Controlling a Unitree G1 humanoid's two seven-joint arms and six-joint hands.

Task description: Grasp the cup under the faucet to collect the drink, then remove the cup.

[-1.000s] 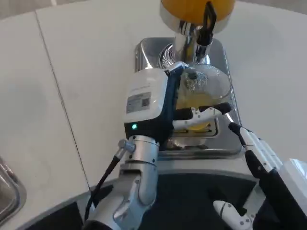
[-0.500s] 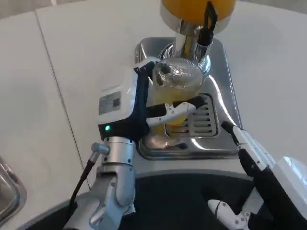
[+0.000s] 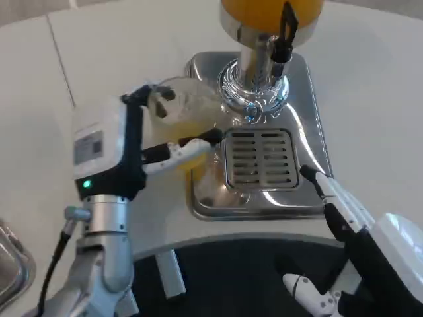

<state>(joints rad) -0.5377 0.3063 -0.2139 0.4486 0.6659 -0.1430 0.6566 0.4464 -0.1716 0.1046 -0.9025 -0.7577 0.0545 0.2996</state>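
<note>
Clear plastic cup with yellow drink, gripped upright in left hand, left of the faucet, over the steel tray's left edge.
Bare white counter lies just left of it, so the set-down goes that way. Slotted grate bare. Right hand idle, fingers apart, near the tray's front right corner.

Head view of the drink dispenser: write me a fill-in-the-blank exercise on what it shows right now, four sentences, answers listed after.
1. The clear cup is held by the robot's ____ hand.
2. The liquid in the cup and in the dispenser tank is ____ in colour.
3. The slotted drain grate has ____ standing on it.
4. The right hand holds ____.

Missing words: left; yellow; nothing; nothing
</note>
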